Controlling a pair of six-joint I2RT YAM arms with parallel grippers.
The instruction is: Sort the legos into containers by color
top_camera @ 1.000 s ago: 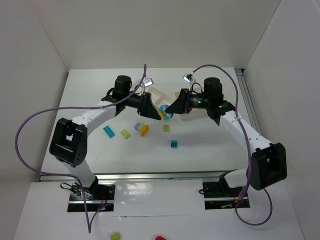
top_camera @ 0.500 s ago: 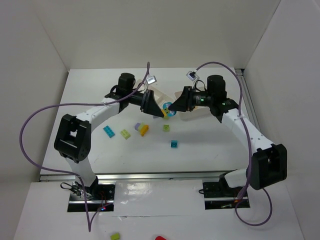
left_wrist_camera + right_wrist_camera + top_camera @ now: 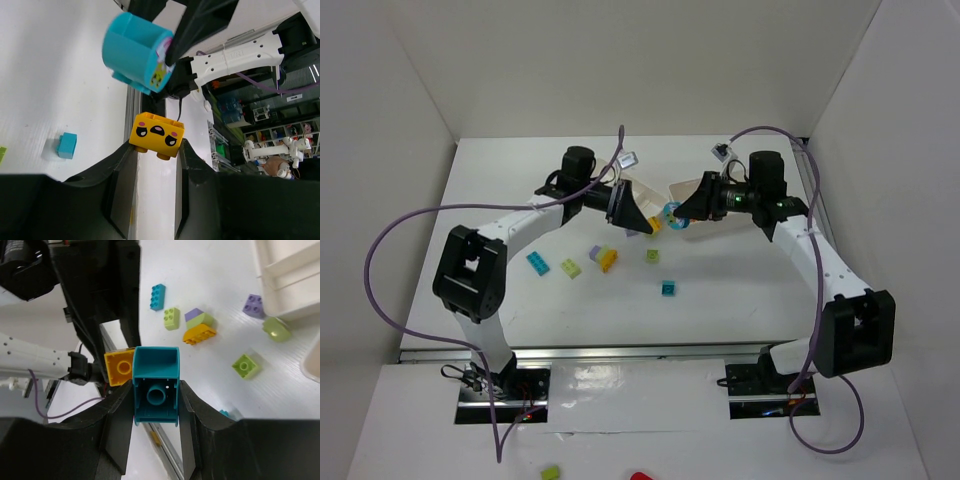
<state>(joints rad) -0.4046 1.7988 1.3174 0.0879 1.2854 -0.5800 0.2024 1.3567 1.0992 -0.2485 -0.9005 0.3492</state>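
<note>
Both arms reach over the middle of the table (image 3: 740, 300), their tips almost meeting. The left gripper (image 3: 156, 145) is clamped on one yellow brick (image 3: 156, 131) with a cartoon face. The right gripper (image 3: 155, 390) is clenched on one teal brick (image 3: 155, 385). Both bricks are held up off the table, just beside each other. Seen from overhead, the teal one sits at about 2 o'clock from the yellow.

The loose bricks spread from 6 to 8 o'clock of the grippers. From the right wrist I count eight:
- one cyan brick (image 3: 158, 296)
- three lime bricks (image 3: 171, 318)
- one purple brick (image 3: 253, 304)
- one orange brick (image 3: 199, 333)
- one purple-and-lime piece (image 3: 198, 317), touching the orange brick
- one small teal brick (image 3: 669, 288), alone at 4 o'clock in that view

There are two white trays. The nearer tray (image 3: 285, 275) has the purple brick and one lime brick just beside its wall. The second tray (image 3: 312, 360) shows only as a sliver at 3 o'clock in that view.
</note>
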